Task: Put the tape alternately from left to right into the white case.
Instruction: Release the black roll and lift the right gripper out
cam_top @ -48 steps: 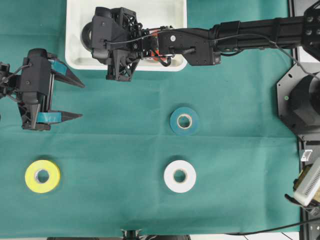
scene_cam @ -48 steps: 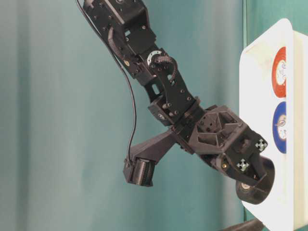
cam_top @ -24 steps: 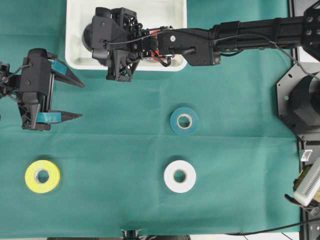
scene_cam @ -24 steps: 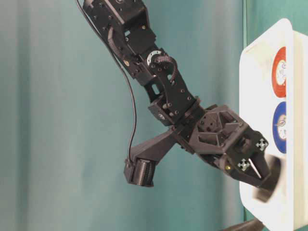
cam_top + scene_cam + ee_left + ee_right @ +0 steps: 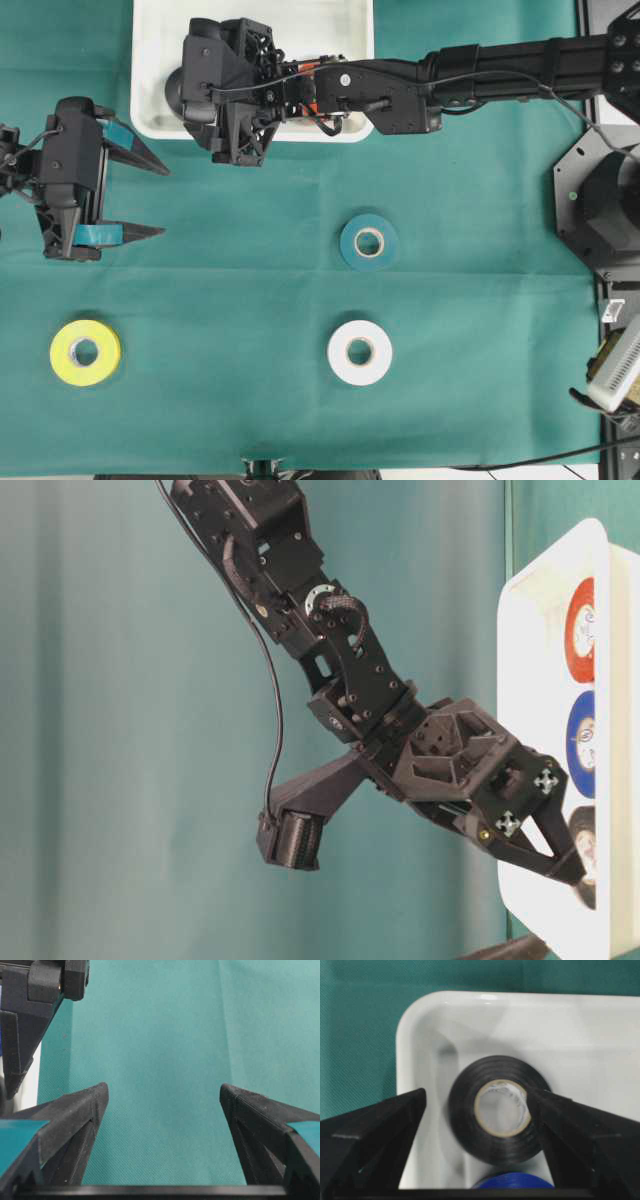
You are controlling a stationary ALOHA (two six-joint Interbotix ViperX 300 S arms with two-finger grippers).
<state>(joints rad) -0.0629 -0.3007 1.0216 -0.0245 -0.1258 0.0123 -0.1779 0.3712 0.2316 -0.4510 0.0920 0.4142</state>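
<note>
The white case [image 5: 150,60] sits at the top edge of the overhead view on the green cloth [image 5: 250,260], its long axis running left to right there; it is a shallow white tray with rounded corners and a raised rim. In its left end a black tape roll [image 5: 495,1107] lies flat, cardboard core facing up, close to the corner wall. Just beside it a blue roll [image 5: 581,742] lies flat, and past that a red roll [image 5: 579,630], all in one row. The right gripper [image 5: 480,1110] hangs over the black roll with its jaws spread wide to either side of it, one finger overlapping the roll's edge in the wrist view; whether it touches I cannot tell. On the cloth lie a teal roll [image 5: 369,241], a white roll [image 5: 360,352] and a yellow roll [image 5: 85,352]. The left gripper [image 5: 140,195] hovers left of the case, jaws wide apart and holding nothing.
</note>
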